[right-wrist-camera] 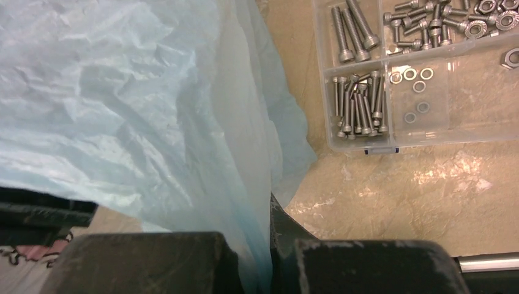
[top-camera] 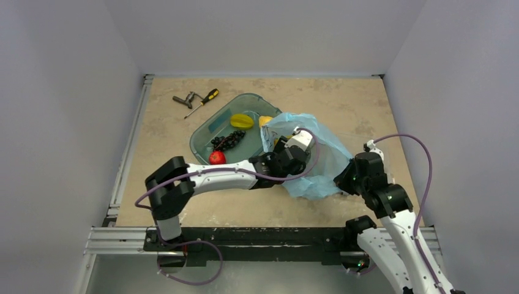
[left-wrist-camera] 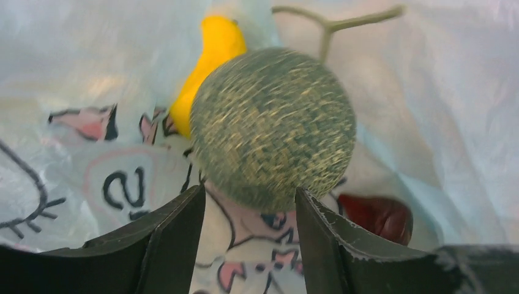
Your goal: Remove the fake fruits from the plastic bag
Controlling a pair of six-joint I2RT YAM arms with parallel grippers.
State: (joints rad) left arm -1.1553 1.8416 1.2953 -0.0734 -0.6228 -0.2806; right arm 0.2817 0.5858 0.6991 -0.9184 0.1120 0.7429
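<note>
Right claw (right-wrist-camera: 269, 245) is pinching a fold of the plastic bag (top-camera: 321, 168) at the bag's near right edge. Its fingers are pressing together with only the thin blue film between them. Beside it on the bench (top-camera: 165, 141), the right wrist view is showing a clear parts box (right-wrist-camera: 422, 73) with bolts and washers in separate compartments.

Left claw (left-wrist-camera: 250, 193) is sitting inside the bag's mouth, fingers standing apart and gripping nothing. The green rough-skinned fruit (left-wrist-camera: 272, 125) is resting just past the fingertips and is wider than the gap. Contact with the tips: cannot tell. Behind it, the yellow banana is leaning against the bag wall. Both are lying inside the bag, over its cartoon-printed side.

Beyond, the bag is touching the right end of the teal tray (top-camera: 201, 136). The tray is carrying a red fruit (top-camera: 216, 157), black grapes (top-camera: 227, 141) and a star fruit (top-camera: 242, 120). Farther left, a screwdriver (top-camera: 205, 101) is lying on the bench.
</note>
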